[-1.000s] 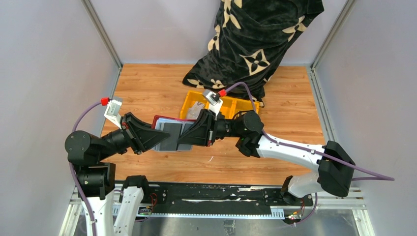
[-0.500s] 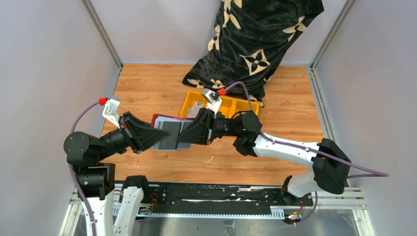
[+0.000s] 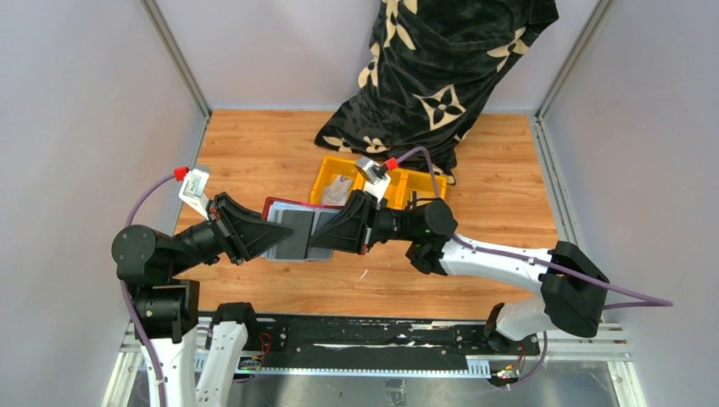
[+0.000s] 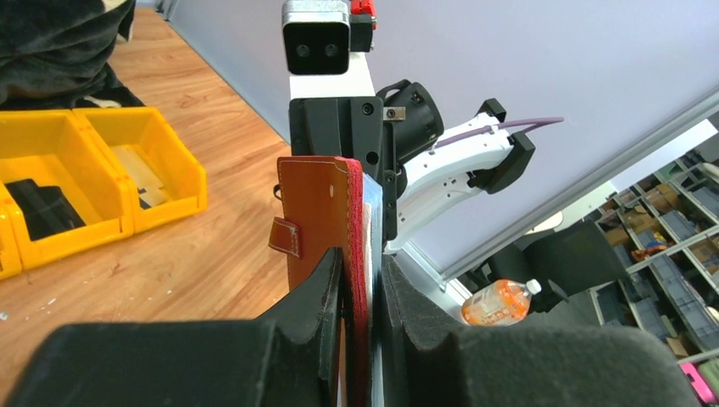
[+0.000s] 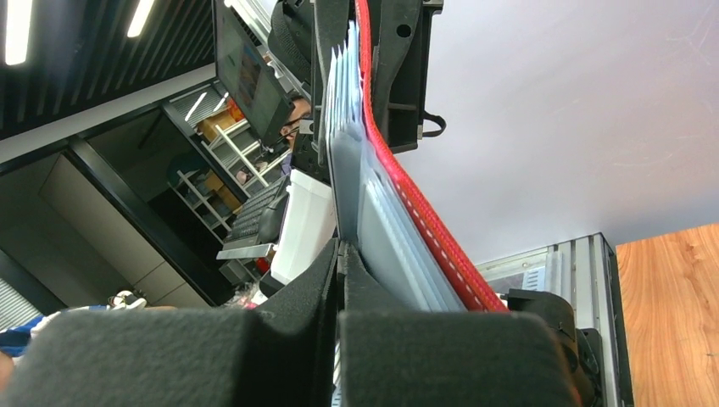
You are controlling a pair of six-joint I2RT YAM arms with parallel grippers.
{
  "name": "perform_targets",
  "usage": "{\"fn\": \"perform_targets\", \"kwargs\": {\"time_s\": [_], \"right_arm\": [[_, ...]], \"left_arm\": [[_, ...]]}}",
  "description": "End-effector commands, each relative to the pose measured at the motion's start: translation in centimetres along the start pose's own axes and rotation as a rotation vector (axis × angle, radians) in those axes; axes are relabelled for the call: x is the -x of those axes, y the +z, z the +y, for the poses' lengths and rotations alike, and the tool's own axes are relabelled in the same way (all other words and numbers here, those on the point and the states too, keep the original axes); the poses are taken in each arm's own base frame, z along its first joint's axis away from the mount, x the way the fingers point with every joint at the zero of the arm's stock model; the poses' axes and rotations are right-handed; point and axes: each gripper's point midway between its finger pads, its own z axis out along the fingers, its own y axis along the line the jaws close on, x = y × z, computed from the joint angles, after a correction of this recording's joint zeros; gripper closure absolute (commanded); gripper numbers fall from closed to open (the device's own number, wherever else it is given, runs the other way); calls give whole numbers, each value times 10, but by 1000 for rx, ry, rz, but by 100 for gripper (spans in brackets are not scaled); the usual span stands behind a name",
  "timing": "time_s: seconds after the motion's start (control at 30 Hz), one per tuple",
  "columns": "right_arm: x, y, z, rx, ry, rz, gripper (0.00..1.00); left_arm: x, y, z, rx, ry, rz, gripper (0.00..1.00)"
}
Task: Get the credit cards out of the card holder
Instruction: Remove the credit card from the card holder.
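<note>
From above, the card holder [image 3: 292, 234] hangs open over the wooden tabletop [image 3: 254, 144], held up between the two arms, its dark red rim towards the back and its grey inside facing up. The left end effector [image 3: 270, 236] grips its left side and the right end effector [image 3: 319, 232] reaches in from the right side. Just behind them a yellow bin [image 3: 424, 180] sits on the tabletop, and a black cloth with pale flower prints [image 3: 441, 68] is heaped at the far edge, touching the bin's back. In the left wrist view, the left fingers [image 4: 318, 297] are clamped on the card holder's lower edge, the red stitched rim caught between the two pads. The brown-red outer face stands upright with the small snap tab [image 4: 286, 237] sticking out to the left, and the right arm's wrist sits straight behind it. In the right wrist view, the right fingers [image 5: 297, 297] are pressed together with no gap. The fanned clear pocket sleeves [image 5: 373, 229] rise from the seam between them, lying against the red rim. A thin grey leaf runs down into that seam, but I cannot tell whether it is a card or a pocket sleeve.
</note>
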Motion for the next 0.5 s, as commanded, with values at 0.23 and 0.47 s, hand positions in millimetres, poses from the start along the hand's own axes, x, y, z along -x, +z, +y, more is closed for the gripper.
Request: {"fn": "perform_targets", "kwargs": {"time_s": [0.23,0.47], "right_arm": [[14,2,23,77,-54,-45,92],[16,15,12,17,-68,-18,69]], "left_arm": [[7,-1,-15,-23,19,-24,86],[7,-1,-6,8,1,-51,84]]}}
